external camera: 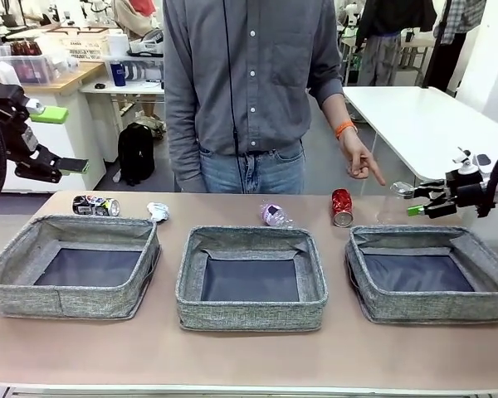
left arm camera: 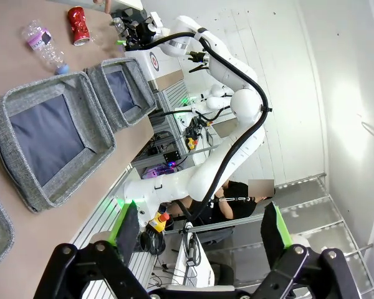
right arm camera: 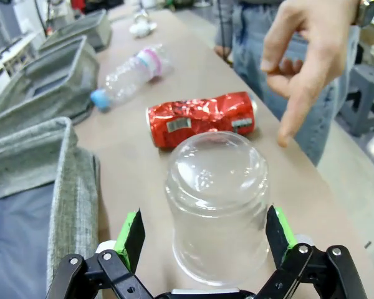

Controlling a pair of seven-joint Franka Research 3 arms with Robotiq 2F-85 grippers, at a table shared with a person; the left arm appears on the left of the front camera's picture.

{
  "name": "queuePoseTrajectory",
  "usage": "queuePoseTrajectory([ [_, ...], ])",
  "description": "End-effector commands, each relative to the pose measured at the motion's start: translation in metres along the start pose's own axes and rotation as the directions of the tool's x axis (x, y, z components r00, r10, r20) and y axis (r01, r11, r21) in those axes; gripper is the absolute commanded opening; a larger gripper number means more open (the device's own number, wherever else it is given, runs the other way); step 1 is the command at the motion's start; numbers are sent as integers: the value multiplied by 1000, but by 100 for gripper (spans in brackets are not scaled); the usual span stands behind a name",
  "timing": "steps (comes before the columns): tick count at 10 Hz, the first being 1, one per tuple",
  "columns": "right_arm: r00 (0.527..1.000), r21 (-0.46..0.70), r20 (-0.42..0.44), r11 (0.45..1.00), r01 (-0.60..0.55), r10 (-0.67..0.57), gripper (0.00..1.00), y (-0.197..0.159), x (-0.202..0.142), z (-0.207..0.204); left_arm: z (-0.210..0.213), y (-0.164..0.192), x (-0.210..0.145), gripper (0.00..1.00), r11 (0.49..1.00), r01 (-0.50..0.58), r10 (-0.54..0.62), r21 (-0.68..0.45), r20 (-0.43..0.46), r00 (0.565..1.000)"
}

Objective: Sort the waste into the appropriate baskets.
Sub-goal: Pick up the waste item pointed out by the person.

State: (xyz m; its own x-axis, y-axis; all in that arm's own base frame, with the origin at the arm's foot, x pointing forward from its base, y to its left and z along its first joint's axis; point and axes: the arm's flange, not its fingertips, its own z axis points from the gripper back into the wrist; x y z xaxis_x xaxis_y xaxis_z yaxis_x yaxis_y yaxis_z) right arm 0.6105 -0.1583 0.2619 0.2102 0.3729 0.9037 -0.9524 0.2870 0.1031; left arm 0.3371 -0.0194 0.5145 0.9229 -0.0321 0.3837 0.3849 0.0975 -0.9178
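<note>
Between right pincer (right arm camera: 204, 238) pads (right arm camera: 132, 240): 1 clear cup (right arm camera: 215, 199).

The table (external camera: 249, 356) is light brown and smooth. Three grey cloth baskets sit on it in a row. There is the left basket (external camera: 8, 286), the middle basket (external camera: 249, 315) and the right basket (external camera: 432, 307). Behind them, along the far side, lie small bits of trash. A dark can (external camera: 95, 205) lies on its side at the left. A white paper ball (external camera: 158, 213) is just beside it. A squashed bottle (external camera: 274, 215) with a pink label lies behind the middle basket. A dented red can (external camera: 341, 206) lies further right. A clear plastic piece (right arm camera: 217, 205) stands near the red can.
</note>
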Motion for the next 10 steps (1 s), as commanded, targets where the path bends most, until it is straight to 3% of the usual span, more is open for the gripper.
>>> queuePoseTrajectory([
  [1, 1000, 18, 0, 1000, 19, -19, 100, -8, 8, -11, -2, -2, 1, 100, 1000, 22, -22, -16, 7, 1000],
  [10, 996, 13, 75, 998, 55, -55, 100, -7, 4, -48, -2, -2, 1, 100, 1000, 22, -22, -16, 7, 1000],
])
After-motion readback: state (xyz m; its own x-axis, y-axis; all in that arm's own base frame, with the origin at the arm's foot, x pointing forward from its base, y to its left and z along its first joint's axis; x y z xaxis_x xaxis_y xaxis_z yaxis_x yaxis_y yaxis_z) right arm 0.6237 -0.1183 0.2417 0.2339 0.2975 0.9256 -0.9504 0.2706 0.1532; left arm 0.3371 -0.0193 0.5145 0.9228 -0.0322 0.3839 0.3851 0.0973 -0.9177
